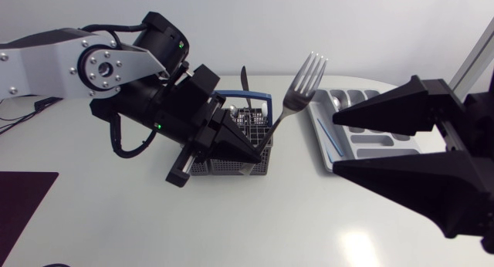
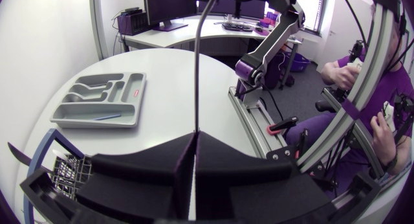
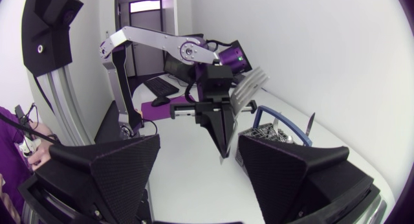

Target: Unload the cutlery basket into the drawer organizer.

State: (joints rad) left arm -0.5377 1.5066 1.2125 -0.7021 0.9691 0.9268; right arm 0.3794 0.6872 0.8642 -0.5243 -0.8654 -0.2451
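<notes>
With my left gripper (image 1: 257, 157) clamped on the fork (image 1: 299, 86) handle, tines rise above the fingers, basket (image 1: 224, 167) just beneath. My right gripper (image 1: 334, 143) is spread wide, apparently over the organizer (image 1: 325, 146).

free: table (image 1: 297, 201) between basket (image 1: 257, 122) and organizer (image 1: 363, 141) | blocked: left pincer (image 1: 258, 156) with fork (image 1: 303, 80) at basket

Left pincer (image 2: 196, 134) clamped on metal handle (image 2: 196, 68); organizer (image 2: 97, 120) ahead; basket (image 2: 68, 173) beside.
</notes>
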